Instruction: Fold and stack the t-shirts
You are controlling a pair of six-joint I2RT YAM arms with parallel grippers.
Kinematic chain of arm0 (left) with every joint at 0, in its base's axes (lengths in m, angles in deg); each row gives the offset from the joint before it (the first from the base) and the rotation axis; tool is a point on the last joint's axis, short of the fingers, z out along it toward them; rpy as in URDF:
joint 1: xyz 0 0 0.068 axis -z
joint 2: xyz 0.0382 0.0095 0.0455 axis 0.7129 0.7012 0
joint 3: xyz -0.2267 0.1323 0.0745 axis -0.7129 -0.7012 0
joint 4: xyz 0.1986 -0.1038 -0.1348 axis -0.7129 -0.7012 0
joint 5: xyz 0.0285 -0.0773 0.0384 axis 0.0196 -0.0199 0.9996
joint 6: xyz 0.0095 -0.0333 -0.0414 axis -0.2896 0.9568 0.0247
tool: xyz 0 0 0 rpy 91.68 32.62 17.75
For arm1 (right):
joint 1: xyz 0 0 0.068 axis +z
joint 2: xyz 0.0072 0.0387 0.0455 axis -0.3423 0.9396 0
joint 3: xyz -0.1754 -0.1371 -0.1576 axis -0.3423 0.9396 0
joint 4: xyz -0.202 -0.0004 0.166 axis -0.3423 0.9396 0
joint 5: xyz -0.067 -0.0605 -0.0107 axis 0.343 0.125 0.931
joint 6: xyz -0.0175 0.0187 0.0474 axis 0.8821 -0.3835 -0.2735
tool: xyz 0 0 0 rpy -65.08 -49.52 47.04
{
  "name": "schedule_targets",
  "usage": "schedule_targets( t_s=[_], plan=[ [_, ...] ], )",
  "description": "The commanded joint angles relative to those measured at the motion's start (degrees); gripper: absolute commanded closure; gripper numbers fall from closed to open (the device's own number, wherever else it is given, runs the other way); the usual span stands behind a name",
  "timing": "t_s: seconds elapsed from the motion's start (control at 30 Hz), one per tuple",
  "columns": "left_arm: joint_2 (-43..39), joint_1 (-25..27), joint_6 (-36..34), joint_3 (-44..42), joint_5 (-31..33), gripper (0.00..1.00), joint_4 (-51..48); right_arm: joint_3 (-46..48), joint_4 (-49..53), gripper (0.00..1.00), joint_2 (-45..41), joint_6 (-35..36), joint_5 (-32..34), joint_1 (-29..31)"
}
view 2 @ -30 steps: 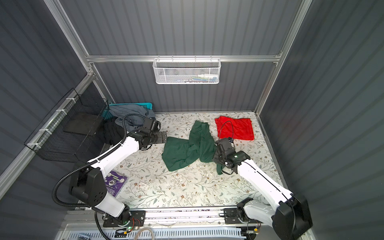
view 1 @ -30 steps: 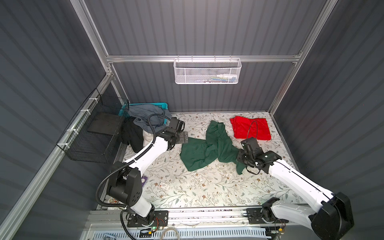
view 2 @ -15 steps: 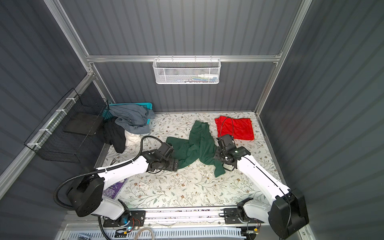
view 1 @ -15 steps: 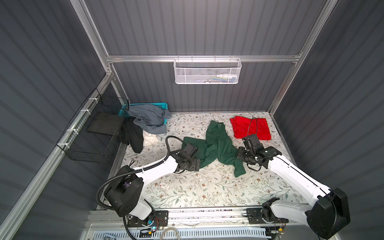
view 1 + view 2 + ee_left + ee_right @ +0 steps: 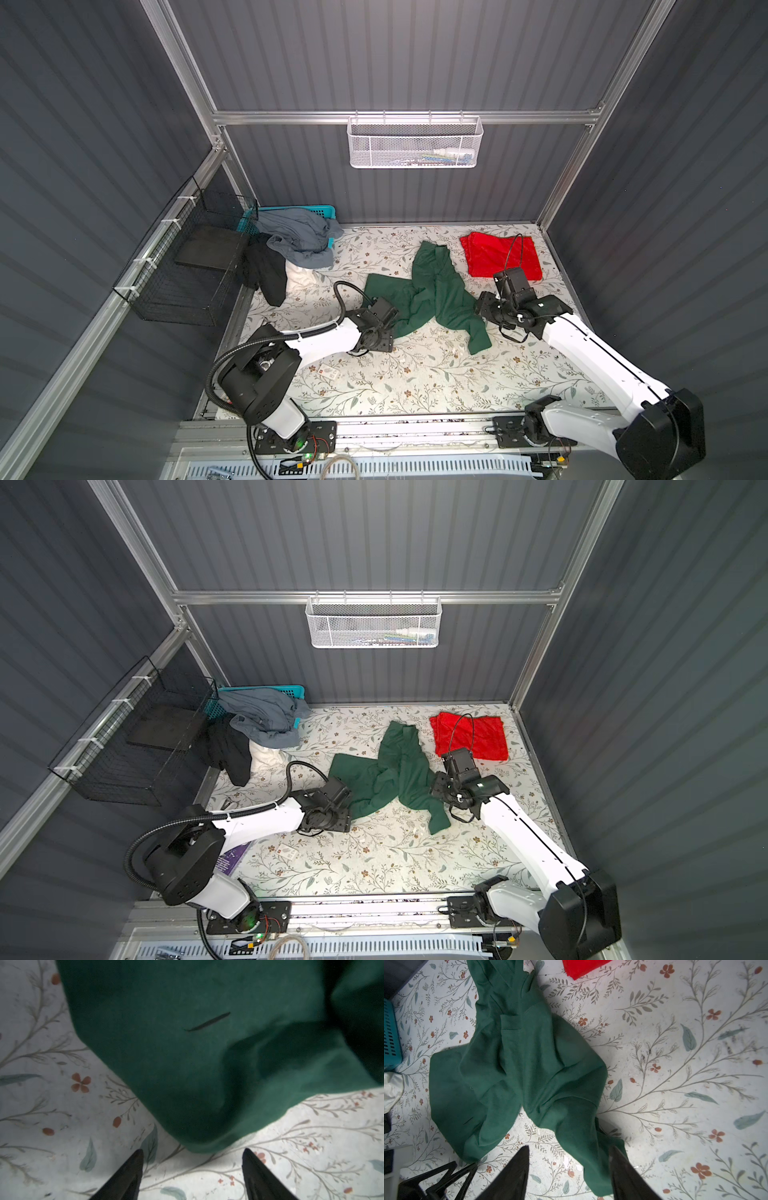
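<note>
1 green tee (image 5: 436, 291), 1 red tee (image 5: 482, 257), 1 grey top (image 5: 295, 235), 1 blk garment (image 5: 266, 274), 3 baskets (image 5: 320, 210) (image 5: 411, 145) (image 5: 178, 282).

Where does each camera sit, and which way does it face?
Top views: high in front, looking down on the table; left arm, right arm show.
Left wrist: low over table, facing the green t-shirt; left gripper tips show, apart.
Right wrist: higher, facing that shirt; right gripper tips show, apart.
Shared: every view shows that shirt.
</note>
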Motion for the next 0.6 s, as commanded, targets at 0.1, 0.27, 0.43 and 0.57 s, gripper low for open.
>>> schedule_targets(
  t_s=[0.1,0.27,0.43,0.57],
  plan=[
    [5.3,0.1,-0.3,3.7,-1.2,0.39,2.1,2.4,-0.3,0.37,-3.4,0.4,-0.8,-1.2],
    [8.3,0.1,-1.7,6.6,0.5,0.55,1.4,3.6,-1.0,0.37,-4.3,1.1,-1.0,-1.8],
    [8.7,0.0,-3.1,9.7,3.2,1.0,-1.9,3.4,0.0,0.37,-3.9,1.8,-0.7,-2.0],
    [5.7,-0.1,-4.3,12.6,6.0,1.0,-6.4,3.0,-0.1,0.37,-3.6,2.3,-0.7,-2.0]
  ],
)
